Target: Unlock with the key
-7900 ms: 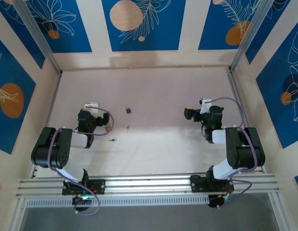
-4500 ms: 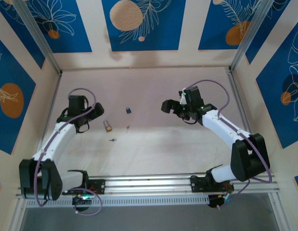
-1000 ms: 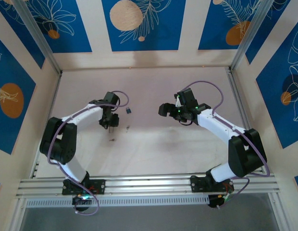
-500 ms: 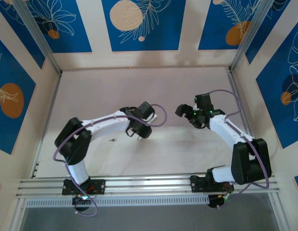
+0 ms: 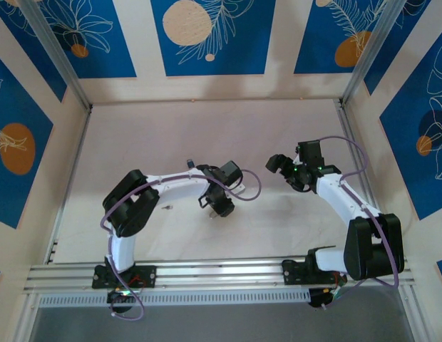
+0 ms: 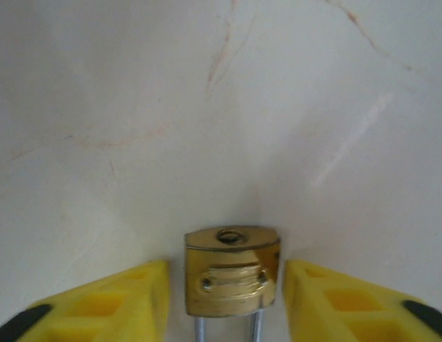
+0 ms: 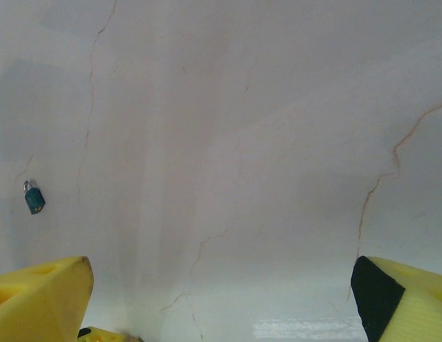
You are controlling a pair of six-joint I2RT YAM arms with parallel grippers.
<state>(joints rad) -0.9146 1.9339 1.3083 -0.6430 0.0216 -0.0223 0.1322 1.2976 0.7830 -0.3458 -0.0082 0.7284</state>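
A brass padlock (image 6: 232, 265) lies on the pale table, keyhole end pointing away and its steel shackle toward the wrist. My left gripper (image 6: 225, 286) straddles it, open, with a thin gap between each yellow finger and the lock body. From above, the left gripper (image 5: 219, 211) sits near the table's middle and covers the padlock. A tiny dark key (image 5: 166, 207) lies on the table to its left. My right gripper (image 5: 276, 164) hovers at centre right, open wide, nothing between its fingers (image 7: 43, 303).
A small teal padlock (image 7: 33, 197) lies far left in the right wrist view, beside the left arm's forearm (image 5: 190, 164) from above. Blue-patterned walls and metal posts (image 5: 60, 60) enclose the table.
The left arm has swept right from the table's left part to its middle, bringing the brass padlock, and its jaws are now opening off the lock. The right gripper drew back to the right.
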